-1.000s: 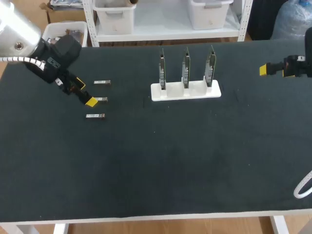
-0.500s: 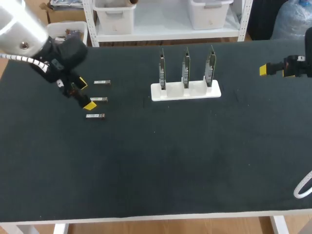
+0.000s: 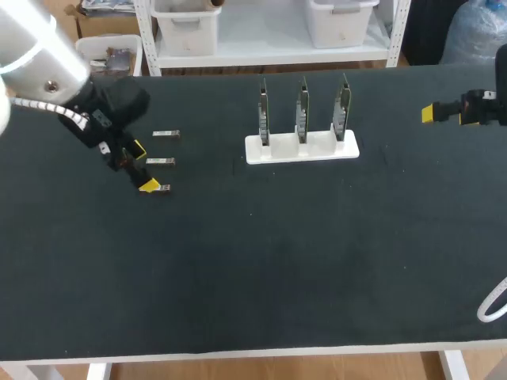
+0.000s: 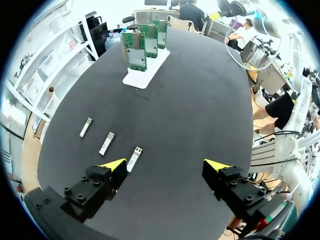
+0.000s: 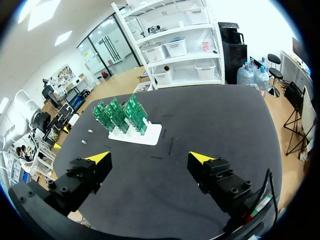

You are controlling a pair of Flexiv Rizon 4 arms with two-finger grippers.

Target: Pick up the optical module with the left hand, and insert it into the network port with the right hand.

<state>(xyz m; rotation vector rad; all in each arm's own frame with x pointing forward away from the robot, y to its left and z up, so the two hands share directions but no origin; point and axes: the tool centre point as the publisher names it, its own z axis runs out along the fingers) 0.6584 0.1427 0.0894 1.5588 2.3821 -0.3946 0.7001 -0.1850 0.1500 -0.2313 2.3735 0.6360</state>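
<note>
Three small metal optical modules lie in a row at the left of the black table: the far one (image 3: 166, 134), the middle one (image 3: 161, 161) and the near one (image 3: 162, 188). My left gripper (image 3: 143, 167) hangs open just left of them, one yellow tip touching or covering the near module's end. In the left wrist view the near module (image 4: 134, 158) lies just ahead of one fingertip (image 4: 114, 165), just inside the wide gap of the gripper (image 4: 165, 165). The white holder (image 3: 348, 147) carries three upright green port boards (image 3: 302, 111). My right gripper (image 3: 444, 115) hovers open at the far right, holding nothing.
A white cable loop (image 3: 491, 305) pokes in at the table's front right edge. In the right wrist view the boards (image 5: 120, 114) on their white base (image 5: 150, 135) stand well ahead of the gripper (image 5: 150, 159), with bare black tabletop between.
My left gripper has shifted toward the table's front, from beside the middle module to the near one. The right arm has stayed put.
</note>
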